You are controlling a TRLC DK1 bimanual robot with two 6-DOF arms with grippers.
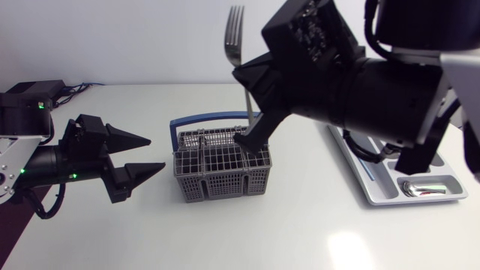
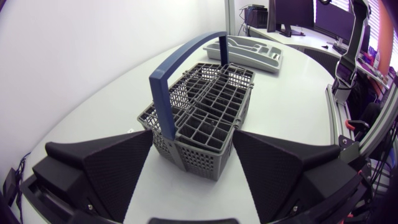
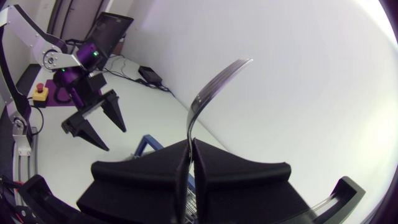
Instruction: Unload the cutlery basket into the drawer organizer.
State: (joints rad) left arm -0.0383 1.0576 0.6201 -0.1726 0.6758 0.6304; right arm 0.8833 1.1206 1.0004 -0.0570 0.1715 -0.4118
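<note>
The grey cutlery basket (image 1: 217,171) with its blue handle (image 1: 196,120) stands mid-table and looks empty in the left wrist view (image 2: 208,109). My right gripper (image 1: 251,101) hovers above it, shut on a metal fork (image 1: 235,34) held upright with the tines up; the right wrist view shows the fork (image 3: 208,93) pinched between the fingers (image 3: 249,177). To the left of the basket my left gripper (image 1: 156,154) stands open and level with it, its fingers (image 2: 118,162) pointing at the basket's near end. The grey drawer organizer (image 1: 375,187) lies at the right.
A spoon (image 1: 424,187) lies in the organizer's front compartment. The organizer (image 2: 245,53) sits beyond the basket in the left wrist view. My left arm (image 3: 93,118) shows past the fork in the right wrist view. Bare white table surrounds the basket.
</note>
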